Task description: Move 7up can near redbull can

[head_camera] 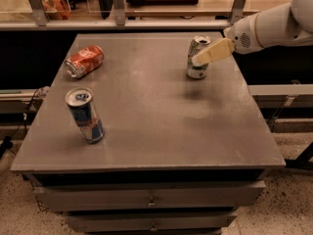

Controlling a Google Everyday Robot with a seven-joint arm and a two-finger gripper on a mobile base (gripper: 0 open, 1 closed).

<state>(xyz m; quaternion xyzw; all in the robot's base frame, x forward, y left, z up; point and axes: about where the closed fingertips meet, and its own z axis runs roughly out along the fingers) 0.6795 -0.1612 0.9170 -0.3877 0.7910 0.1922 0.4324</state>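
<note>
The 7up can [197, 71], white and pale green with a silver top, stands upright at the far right of the grey table [161, 111]. My gripper [201, 58] reaches in from the right on the white arm [274, 26] and lies across the can's upper front. The redbull can [85, 114], blue and silver, stands upright near the front left of the table, far from the 7up can.
An orange-red can [84, 61] lies on its side at the far left of the table. A metal rail and glass panels [146, 23] run behind the table. Drawers [151, 199] sit under the tabletop.
</note>
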